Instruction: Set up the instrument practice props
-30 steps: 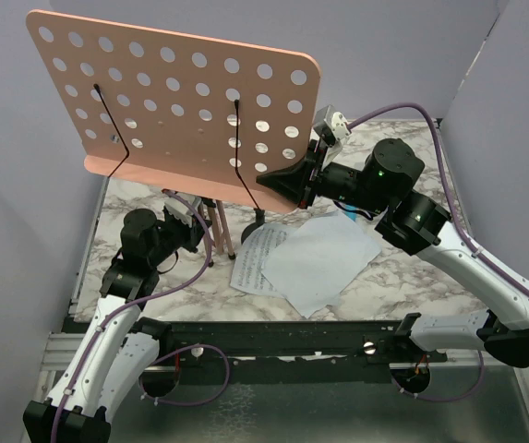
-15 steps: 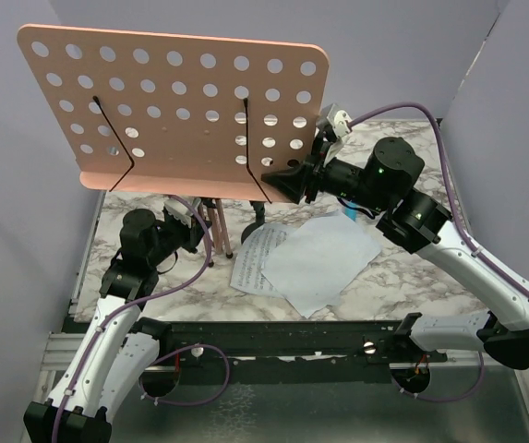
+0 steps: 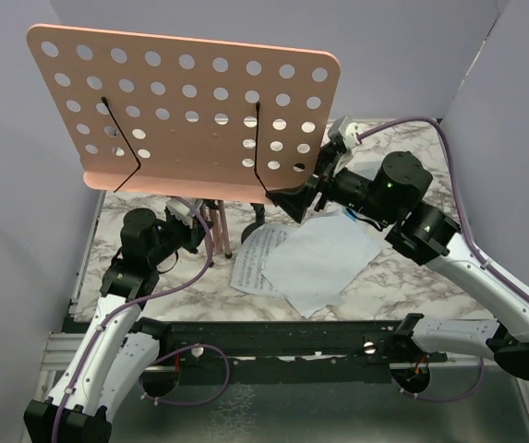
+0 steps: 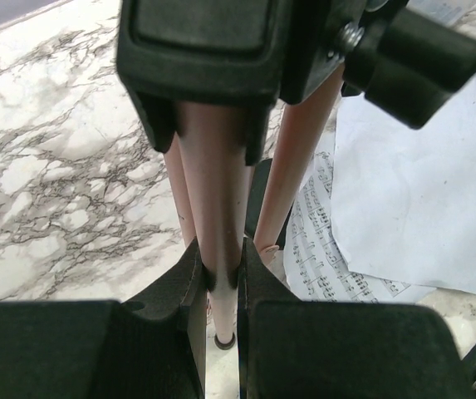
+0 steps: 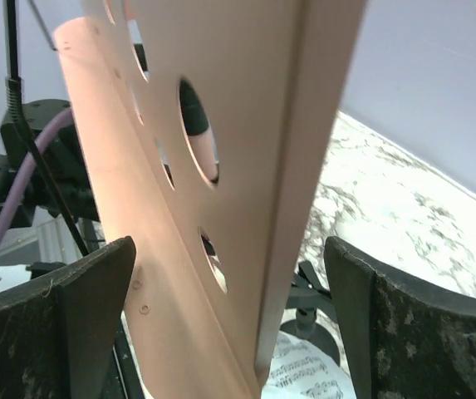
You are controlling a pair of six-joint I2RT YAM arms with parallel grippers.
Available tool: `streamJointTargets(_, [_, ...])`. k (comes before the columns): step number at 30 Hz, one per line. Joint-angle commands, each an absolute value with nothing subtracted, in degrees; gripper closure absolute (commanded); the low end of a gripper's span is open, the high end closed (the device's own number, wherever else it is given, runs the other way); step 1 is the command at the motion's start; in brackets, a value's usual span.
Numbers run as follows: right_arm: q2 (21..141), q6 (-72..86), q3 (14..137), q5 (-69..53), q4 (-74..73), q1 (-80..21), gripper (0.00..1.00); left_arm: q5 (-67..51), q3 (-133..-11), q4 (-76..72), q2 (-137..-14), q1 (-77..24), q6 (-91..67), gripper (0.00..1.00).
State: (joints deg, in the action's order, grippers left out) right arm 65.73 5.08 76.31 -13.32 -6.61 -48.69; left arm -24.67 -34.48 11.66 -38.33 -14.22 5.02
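A white-and-grey marbled table [image 3: 412, 277] is carrying everything. The pink hole-dotted music stand [image 3: 190, 111] is standing upright on thin tripod legs, its wide panel tilting back and filling the upper left of the overhead view. Two white sheet-music pages [image 3: 324, 258] are lying overlapped on the table just to the right of the stand's legs, the blank one covering part of the printed one. The left gripper [image 4: 221, 283] is reaching in low beside the stand, its jaws pinching tight on one pink leg. The right gripper [image 5: 229, 316] is hanging at the stand's lower right corner, its jaws spread wide on either side of the panel edge and gripping nothing. A small black round-based mic stand [image 3: 257, 221] is sitting just behind the stand's legs.
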Motion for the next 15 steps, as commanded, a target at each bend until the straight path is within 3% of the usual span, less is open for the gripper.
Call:
streamJointTargets(1, [62.4, 7.0, 73.1, -5.0, -7.4, -48.9, 0.0, -27.6, -34.3, 9.5, -37.8, -14.2, 3.2, 1.0])
streamJointTargets(15, [54.9, 9.0, 62.7, 0.5, -6.5, -48.9, 0.0, -28.3, -33.2, 9.6, -36.1, -14.2, 3.4, 1.0])
